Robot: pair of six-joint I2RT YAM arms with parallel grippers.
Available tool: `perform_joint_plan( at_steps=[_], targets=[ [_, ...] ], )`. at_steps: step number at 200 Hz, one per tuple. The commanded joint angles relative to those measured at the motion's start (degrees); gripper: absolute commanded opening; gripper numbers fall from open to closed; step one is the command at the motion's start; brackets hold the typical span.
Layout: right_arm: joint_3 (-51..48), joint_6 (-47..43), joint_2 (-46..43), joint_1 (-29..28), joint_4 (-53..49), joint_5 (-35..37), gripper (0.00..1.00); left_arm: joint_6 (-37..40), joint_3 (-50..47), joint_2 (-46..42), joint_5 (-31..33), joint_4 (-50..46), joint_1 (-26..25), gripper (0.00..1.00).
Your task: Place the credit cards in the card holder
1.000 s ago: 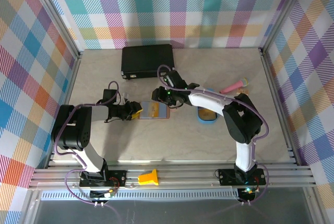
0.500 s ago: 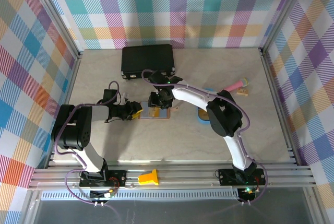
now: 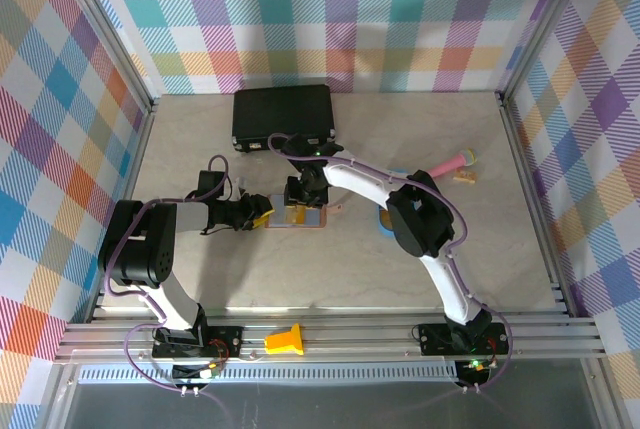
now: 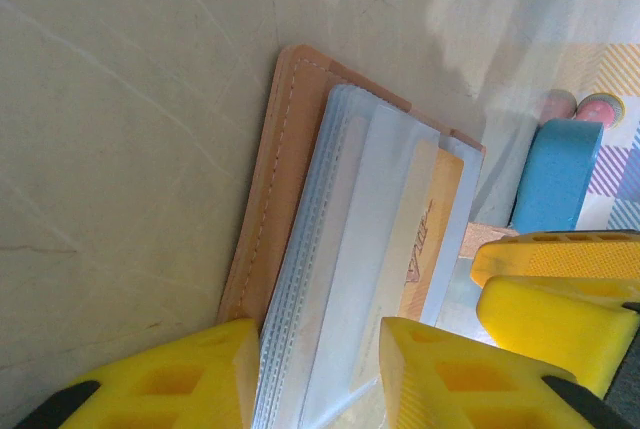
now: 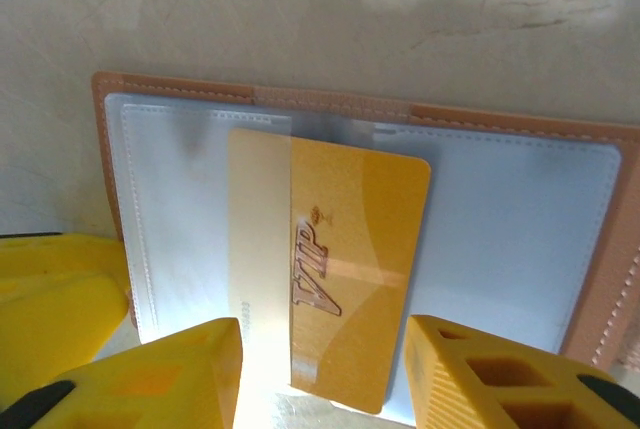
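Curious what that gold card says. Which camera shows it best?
Right wrist view: the gold VIP card lies face-on on the card holder, lettering readable. Left wrist view shows it slanted; top view, a tiny orange patch.

This is a robotics lab test cell. A beige, stone-patterned table [image 3: 330, 279] stands boxed in by bare aluminium posts [image 3: 113, 34], with pastel plaid cloth walls [image 3: 350, 9] stretched across at 9, 12 and 3 o'clock. At 6 o'clock a slotted aluminium rail [image 3: 340, 334] has two robot arms bolted to it, the left arm [image 3: 140, 249] and the right arm [image 3: 450, 294], both trailing loose purple cables [image 3: 127, 347].
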State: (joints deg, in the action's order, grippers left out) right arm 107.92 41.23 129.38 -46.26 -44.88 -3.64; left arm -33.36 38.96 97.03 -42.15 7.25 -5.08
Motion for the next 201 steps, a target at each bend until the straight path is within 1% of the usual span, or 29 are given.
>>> perform_joint_plan(
  at_steps=[1, 45, 98, 201],
  targets=[
    [1.81, -0.54, 1.64, -0.16, -2.31, -0.31, 0.46, 1.33, 0.14, 1.75, 0.32, -0.57, -1.03, 0.37],
    [2.49, -0.45, 2.71, -0.15, -2.75, -0.44, 0.47, 1.31, 0.21, 1.93, 0.33, -0.55, -1.05, 0.37],
    [3.09, -0.45, 3.92, -0.14, -2.63, -2.4, 0.47, 1.36, 0.24, 2.02, 0.24, -0.43, -1.01, 0.37],
    [5.11, -2.13, 4.46, -0.5, -1.54, -3.42, 0.44, 1.28, 0.42, 3.06, -0.08, 0.14, -1.07, 0.37]
  ],
)
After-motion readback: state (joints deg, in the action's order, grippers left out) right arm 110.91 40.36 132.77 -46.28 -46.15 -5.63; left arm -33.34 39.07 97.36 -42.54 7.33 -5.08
